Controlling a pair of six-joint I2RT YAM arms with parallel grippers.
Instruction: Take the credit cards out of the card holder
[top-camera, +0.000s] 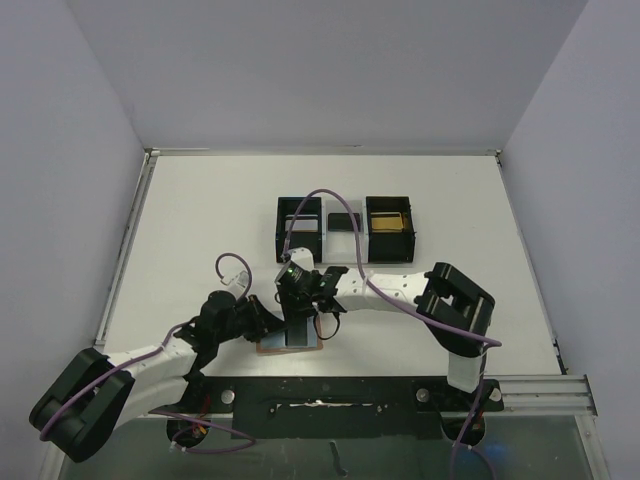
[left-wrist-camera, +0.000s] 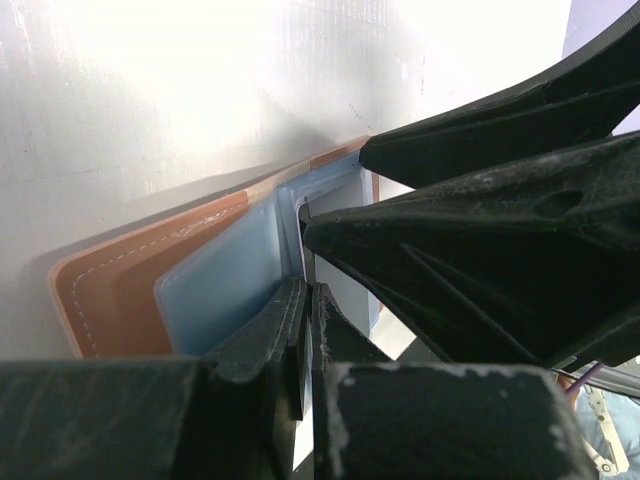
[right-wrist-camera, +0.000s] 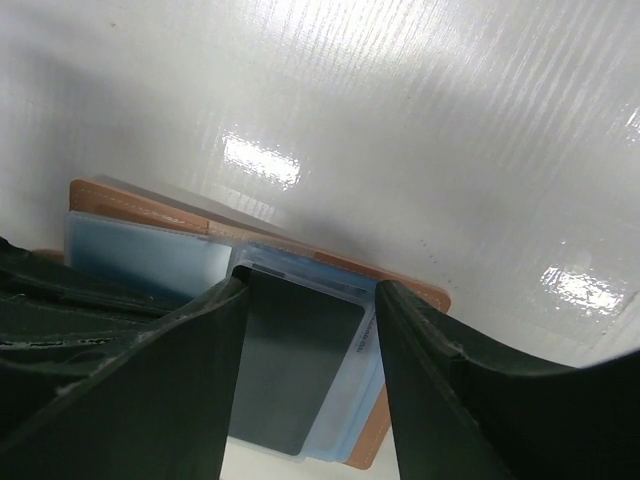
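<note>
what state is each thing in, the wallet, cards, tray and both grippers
tan leather bifold card holder: lying open, blue lining up
dark grey card: tucked in a blue pocket
black card: in black tray, white middle compartment
gold card: in tray's right compartment
left gripper: shut, at the holder's lining
right gripper: open, straddling the grey card

Wallet (top-camera: 298, 340) lies open flat on the desk (top-camera: 200, 230), near edge, tan leather down, blue pockets up. We see a dark grey card (right-wrist-camera: 295, 370) on its pockets. Black card (top-camera: 345, 222) and gold card (top-camera: 388, 220) sit in separate tray (top-camera: 410, 235) compartments.
</note>
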